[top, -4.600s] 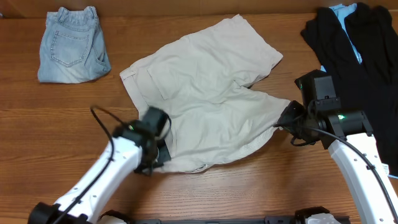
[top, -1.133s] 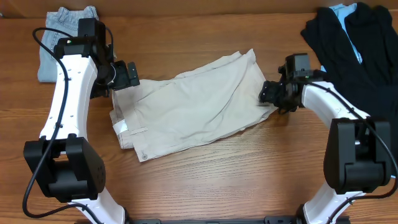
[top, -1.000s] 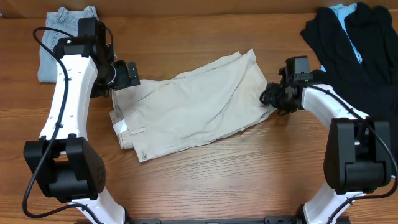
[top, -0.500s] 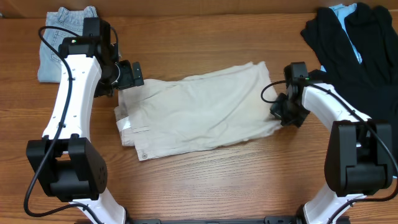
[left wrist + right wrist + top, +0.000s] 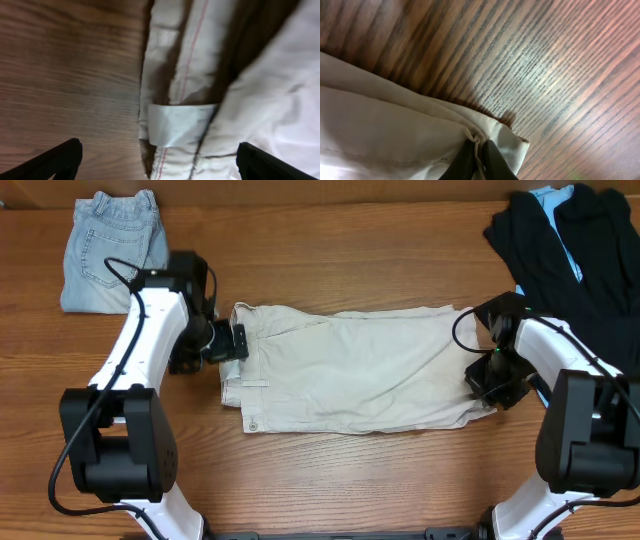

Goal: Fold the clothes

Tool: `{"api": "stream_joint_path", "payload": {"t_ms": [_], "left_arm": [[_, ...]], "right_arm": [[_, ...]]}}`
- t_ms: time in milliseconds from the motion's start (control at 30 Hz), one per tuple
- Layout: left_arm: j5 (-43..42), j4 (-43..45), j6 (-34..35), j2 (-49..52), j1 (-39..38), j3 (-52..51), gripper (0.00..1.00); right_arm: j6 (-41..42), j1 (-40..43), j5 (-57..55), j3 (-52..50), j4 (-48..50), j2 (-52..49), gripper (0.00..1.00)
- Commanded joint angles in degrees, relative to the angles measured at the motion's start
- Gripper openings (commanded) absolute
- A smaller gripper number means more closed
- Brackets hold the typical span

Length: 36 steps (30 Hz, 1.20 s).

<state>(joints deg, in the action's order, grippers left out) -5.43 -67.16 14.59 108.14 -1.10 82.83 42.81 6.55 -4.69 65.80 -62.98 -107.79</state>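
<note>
The pale beige shorts [image 5: 360, 370] lie folded in half, stretched flat across the middle of the table. In the left wrist view their waistband [image 5: 200, 75] and small white tag [image 5: 177, 127] sit between my wide-apart fingers. My left gripper [image 5: 238, 343] [image 5: 160, 167] stands open over that waistband end. At the right end, my right gripper [image 5: 488, 385] [image 5: 479, 159] is shut on a pinched fold at the hem corner [image 5: 512, 145]. The light-blue denim shorts [image 5: 110, 250] lie folded at the back left.
A heap of black and light-blue garments [image 5: 575, 250] fills the back right corner, close behind my right arm. Bare wooden tabletop [image 5: 350, 480] runs along the front edge and shows beside both ends of the shorts [image 5: 65, 75] [image 5: 545, 65].
My right gripper shut on the hem corner and pulled it right and forward. The shorts slid to the right and stretched out flat. My left gripper opened and moved back and slightly to the left.
</note>
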Motion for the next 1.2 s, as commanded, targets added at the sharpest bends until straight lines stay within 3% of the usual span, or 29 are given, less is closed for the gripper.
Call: {"api": "stream_joint_path", "payload": {"t_ms": [0,67,100,167,233,733,967,1067,1167], "left_arm": [[-1.77,1.44,-0.39,0.07,0.44,-1.18,1.00],[-5.27,2.93,-3.50,-0.04,0.44,-1.18,1.00],[-9.73,4.72,-8.15,-0.02,0.35,-1.27,1.00],[-11.19,6.29,-11.34,-0.02,0.00,-1.86,1.00],[-11.13,6.86,-12.41,0.09,-0.24,-2.73,1.00],[-11.13,15.87,-12.92,0.20,-0.48,-13.84,1.00],[-11.15,21.46,-11.52,0.20,-2.78,-19.30,0.95],[-11.15,23.34,-9.40,0.20,-4.33,-20.20,0.89],[-11.19,25.57,-7.52,0.20,-6.75,-20.52,0.67]], "right_arm": [[-8.35,1.36,3.48,1.57,0.02,1.77,0.18],[-11.89,1.36,5.84,3.58,-0.72,2.78,0.28],[-14.47,1.36,7.21,5.81,-2.12,3.48,0.42],[-16.26,1.36,7.61,8.41,-4.11,4.00,0.60],[-17.62,1.36,7.58,10.78,-6.08,4.31,0.67],[-19.30,1.36,7.61,16.31,-7.58,4.96,0.70],[-19.28,1.36,7.65,16.31,-7.19,4.96,0.70],[-19.28,1.33,8.20,16.31,-6.97,4.96,0.70],[-19.30,1.33,10.05,16.31,-6.08,4.96,0.70]]}}
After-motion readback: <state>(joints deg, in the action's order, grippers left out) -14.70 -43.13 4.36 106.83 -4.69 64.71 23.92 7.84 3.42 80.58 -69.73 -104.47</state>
